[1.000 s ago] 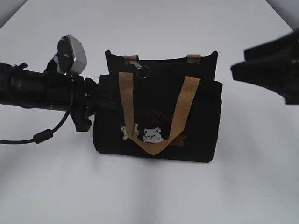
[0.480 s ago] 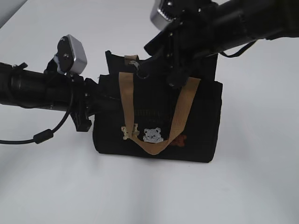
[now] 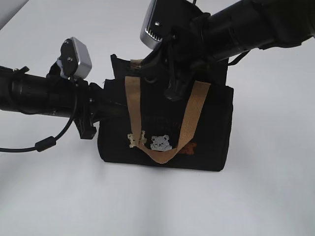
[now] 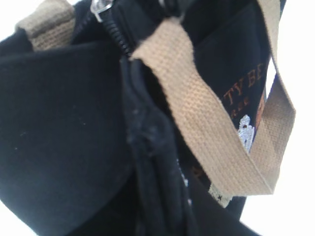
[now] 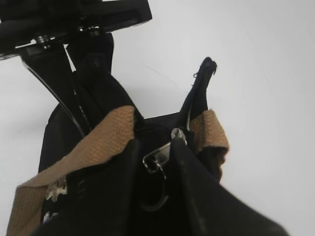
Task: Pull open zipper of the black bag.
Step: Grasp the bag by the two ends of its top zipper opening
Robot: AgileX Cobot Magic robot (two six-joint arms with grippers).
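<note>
From the exterior view I see the bag [image 3: 165,125] upright mid-table, the left gripper [image 3: 106,105] pressed into its 9 o'clock end and apparently pinching the fabric there; its fingers are hidden. The right gripper [image 3: 156,73] sits at the bag's 12 o'clock edge, covering the zipper. My right wrist view shows the zipper [image 5: 158,158] pull: its fingers [image 5: 194,189] flank the ring narrowly, grip uncertain. The left wrist view shows zipper teeth and a strap [image 4: 206,132].
</note>
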